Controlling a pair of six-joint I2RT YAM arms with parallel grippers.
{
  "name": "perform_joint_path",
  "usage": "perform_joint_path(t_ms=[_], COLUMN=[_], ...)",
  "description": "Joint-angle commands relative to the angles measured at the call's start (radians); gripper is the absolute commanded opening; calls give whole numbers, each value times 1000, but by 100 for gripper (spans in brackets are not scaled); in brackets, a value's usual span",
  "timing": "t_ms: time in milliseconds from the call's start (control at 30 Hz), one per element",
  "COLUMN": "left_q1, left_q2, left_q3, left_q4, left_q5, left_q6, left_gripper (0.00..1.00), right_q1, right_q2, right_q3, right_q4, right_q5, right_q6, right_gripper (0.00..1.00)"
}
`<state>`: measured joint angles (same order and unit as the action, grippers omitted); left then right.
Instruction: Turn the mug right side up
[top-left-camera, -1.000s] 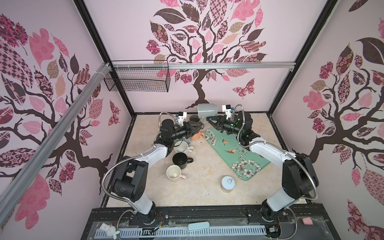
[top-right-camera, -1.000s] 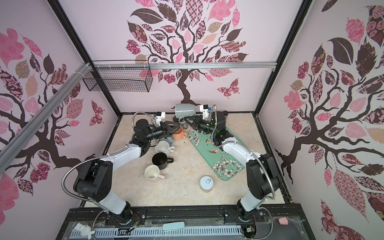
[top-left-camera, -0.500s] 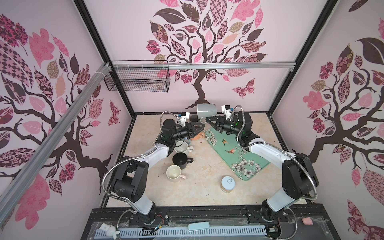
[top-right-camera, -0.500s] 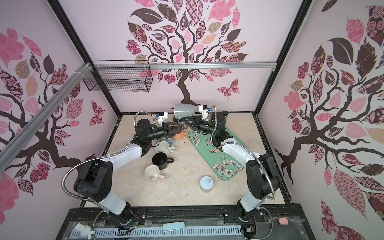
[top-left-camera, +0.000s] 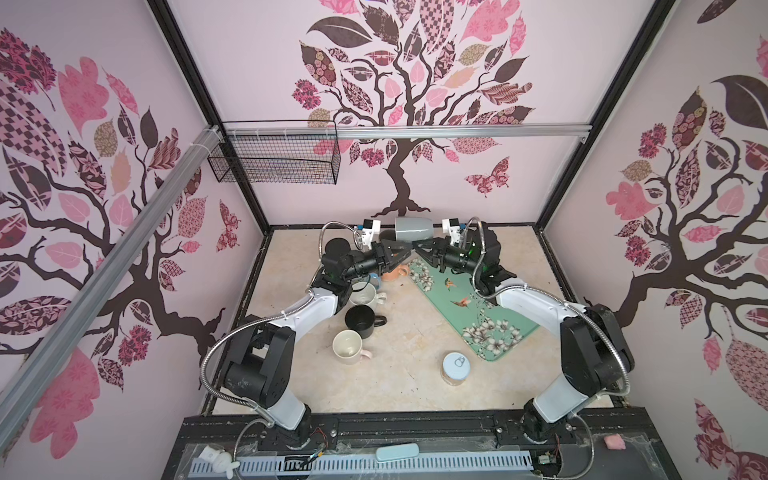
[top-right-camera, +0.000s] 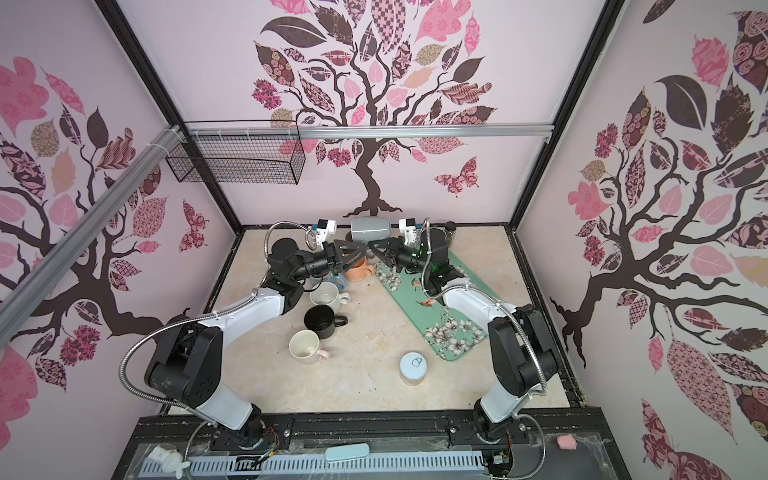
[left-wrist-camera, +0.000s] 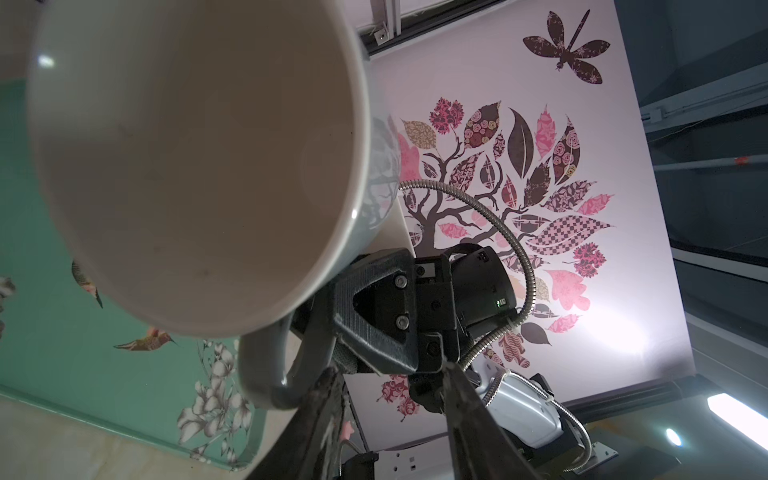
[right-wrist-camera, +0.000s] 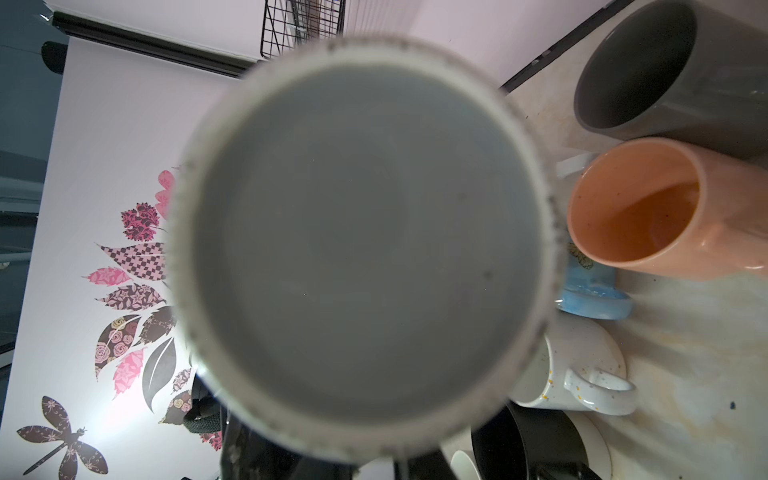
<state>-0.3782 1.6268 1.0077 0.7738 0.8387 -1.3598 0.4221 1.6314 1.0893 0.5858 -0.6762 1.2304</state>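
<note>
Beige table (top-left-camera: 395, 386), grey mug (right-wrist-camera: 365, 249) aloft (base blurred)

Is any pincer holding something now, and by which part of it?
The right pincer holds the grey mug by its handle, in the air, on its side. The left pincer is open beside it, holding nothing.

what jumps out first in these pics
A grey mug hangs on its side in the air at the back of the table, held by the right gripper, with the open left gripper nose to nose with it. Below, on the left, stands a cluster of upright mugs; a green floral mat lies on the right.
</note>
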Motion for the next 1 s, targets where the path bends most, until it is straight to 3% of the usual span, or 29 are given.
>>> perform_joint_path(t_ms=[0, 533, 967], left_q1=[12, 13, 12], left_q2=[39, -28, 32], left_q3=[1, -72, -23], left_q4=[54, -105, -20], left_q5=[-33, 0, -18], left_q6=[-74, 28, -66], left_gripper=[44, 46, 47], right_q1=[9, 2, 3], right_q2=[-21, -18, -18], right_q3=[31, 60, 55], right_q4=[96, 30, 49], right_q5=[-16, 20, -4], right_q6=[-10, -87, -58], right_gripper=[0, 0, 0])
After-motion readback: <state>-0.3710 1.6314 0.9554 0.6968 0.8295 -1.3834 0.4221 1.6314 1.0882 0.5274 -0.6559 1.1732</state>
